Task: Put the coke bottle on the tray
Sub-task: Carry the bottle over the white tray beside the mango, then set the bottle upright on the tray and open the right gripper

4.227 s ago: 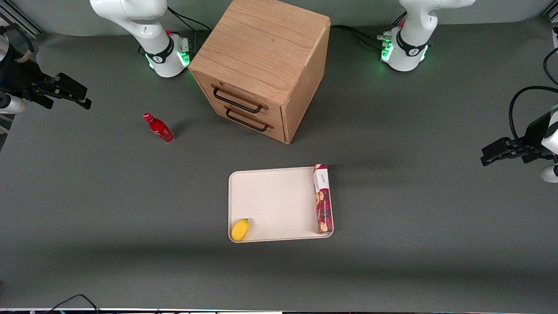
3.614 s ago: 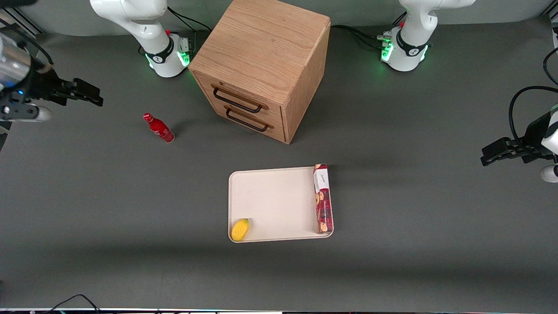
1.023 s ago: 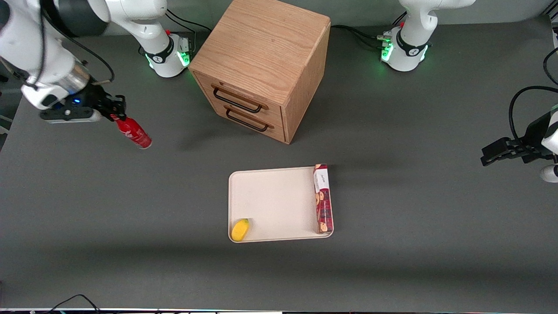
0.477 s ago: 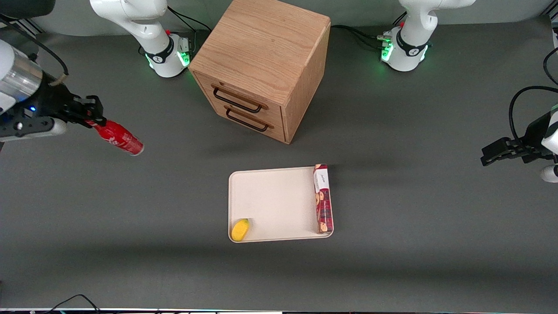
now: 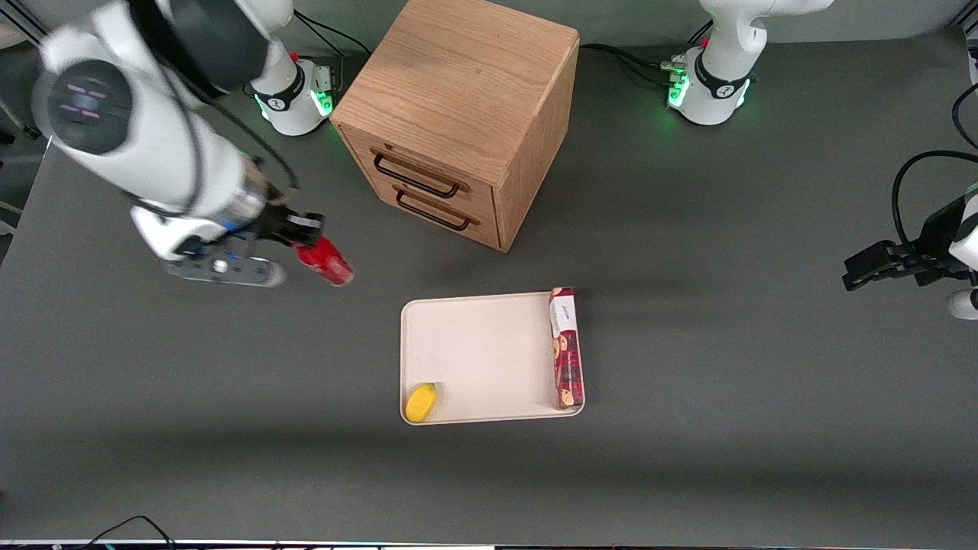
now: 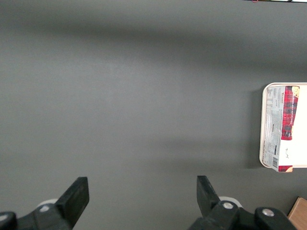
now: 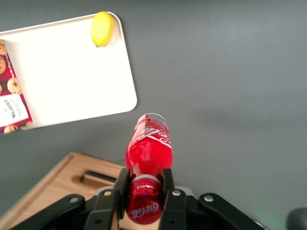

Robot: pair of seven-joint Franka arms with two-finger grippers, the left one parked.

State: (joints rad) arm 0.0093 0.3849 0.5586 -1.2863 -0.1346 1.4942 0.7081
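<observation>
Three cameras, one shared tray

The front view looks steeply down over the worktop [image 5: 688,428]; both wrist views face downward, sharing the tray [image 5: 474,344] [image 6: 263,124] [image 7: 72,72].

even light, soft shadows, arm motion-blurred

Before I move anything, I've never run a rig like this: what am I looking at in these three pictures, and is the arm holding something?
Two white robot arms are bolted to a grey table. One picture looks down from the front; the other two come from cameras on each arm's wrist. The working arm's pincer is shut on the neck of a red coke bottle, carried clear of the table, farther from the front camera than the cream tray. On the tray lie a yellow lemon-like fruit in one corner and a long red cookie box along one edge. A wooden drawer cabinet stands farther from the camera. The bottle is not yet over the tray.
</observation>
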